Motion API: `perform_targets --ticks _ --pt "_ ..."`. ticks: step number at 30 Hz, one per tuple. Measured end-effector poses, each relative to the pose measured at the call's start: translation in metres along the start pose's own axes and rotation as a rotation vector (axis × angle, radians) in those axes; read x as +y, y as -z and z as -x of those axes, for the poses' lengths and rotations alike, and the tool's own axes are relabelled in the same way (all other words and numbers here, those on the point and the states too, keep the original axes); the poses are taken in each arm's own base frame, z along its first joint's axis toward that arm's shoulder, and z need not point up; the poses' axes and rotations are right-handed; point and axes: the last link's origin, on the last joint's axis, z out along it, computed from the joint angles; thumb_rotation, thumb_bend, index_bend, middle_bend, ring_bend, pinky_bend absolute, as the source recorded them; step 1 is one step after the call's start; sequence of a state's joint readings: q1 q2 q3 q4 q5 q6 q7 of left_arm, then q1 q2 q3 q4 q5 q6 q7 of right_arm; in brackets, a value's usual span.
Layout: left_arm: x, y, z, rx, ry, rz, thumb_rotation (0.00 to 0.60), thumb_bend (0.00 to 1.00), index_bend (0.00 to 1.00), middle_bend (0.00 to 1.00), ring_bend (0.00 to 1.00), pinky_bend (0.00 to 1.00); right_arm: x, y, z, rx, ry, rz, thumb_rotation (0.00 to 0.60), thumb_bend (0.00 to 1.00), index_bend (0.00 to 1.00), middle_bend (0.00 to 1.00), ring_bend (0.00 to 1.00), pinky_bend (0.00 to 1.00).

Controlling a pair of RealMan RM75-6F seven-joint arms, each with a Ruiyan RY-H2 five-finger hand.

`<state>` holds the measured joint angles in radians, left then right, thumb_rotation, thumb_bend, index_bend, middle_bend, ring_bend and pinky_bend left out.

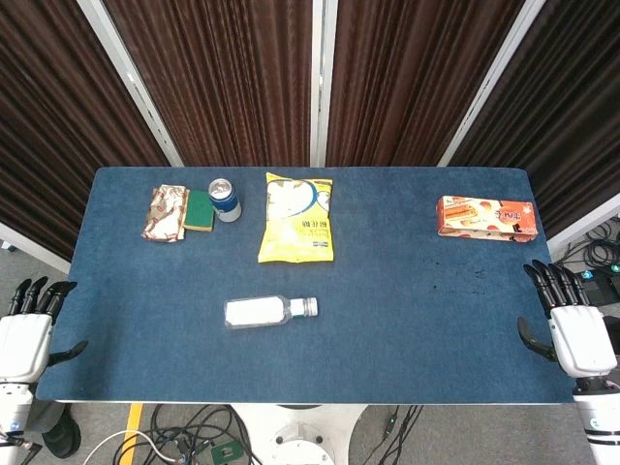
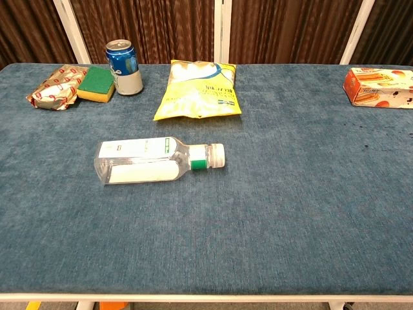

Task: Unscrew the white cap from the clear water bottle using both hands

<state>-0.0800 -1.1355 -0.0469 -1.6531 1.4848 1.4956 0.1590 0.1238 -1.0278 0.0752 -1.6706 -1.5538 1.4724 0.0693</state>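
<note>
The clear water bottle [image 1: 262, 311] [image 2: 145, 161] lies on its side near the middle front of the blue table, its white cap [image 1: 313, 306] [image 2: 218, 155] pointing right. My left hand [image 1: 26, 334] hangs off the table's front left corner, fingers spread, holding nothing. My right hand [image 1: 572, 325] sits off the front right corner, fingers apart and holding nothing too. Both hands are far from the bottle and appear only in the head view.
A yellow snack bag [image 1: 297, 220] [image 2: 198, 90] lies behind the bottle. At the back left are a blue can [image 1: 225, 200] [image 2: 124, 67], a green sponge [image 1: 200, 210] [image 2: 97, 82] and a wrapped packet [image 1: 166, 212] [image 2: 55, 86]. An orange box [image 1: 486, 217] [image 2: 381, 86] lies at the back right.
</note>
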Motion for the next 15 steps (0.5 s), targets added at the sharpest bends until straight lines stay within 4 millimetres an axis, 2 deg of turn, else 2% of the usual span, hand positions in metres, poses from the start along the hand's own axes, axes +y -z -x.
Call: perform_targets --ticks 4,7,11,15 --pt "0.011 -0.01 -0.005 0.012 -0.001 0.061 0.6 0.09 0.16 0.15 0.06 0.03 0.003 -0.001 -0.007 0.037 0.005 0.008 0.6 0.36 0.05 0.04 0.0 0.0" --pt "0.029 -0.025 -0.008 0.004 0.012 0.152 0.6 0.09 0.16 0.15 0.06 0.04 0.004 -0.004 -0.009 0.035 0.019 0.009 0.6 0.36 0.05 0.04 0.0 0.0" --pt "0.058 -0.047 -0.011 -0.016 0.031 0.278 0.6 0.09 0.15 0.15 0.06 0.06 0.005 -0.01 -0.012 0.022 0.034 0.002 0.6 0.36 0.05 0.04 0.0 0.0" --pt "0.097 -0.068 -0.009 -0.068 0.062 0.404 0.6 0.09 0.13 0.15 0.06 0.06 0.004 -0.011 -0.015 0.021 0.044 -0.006 0.6 0.36 0.05 0.04 0.0 0.0"
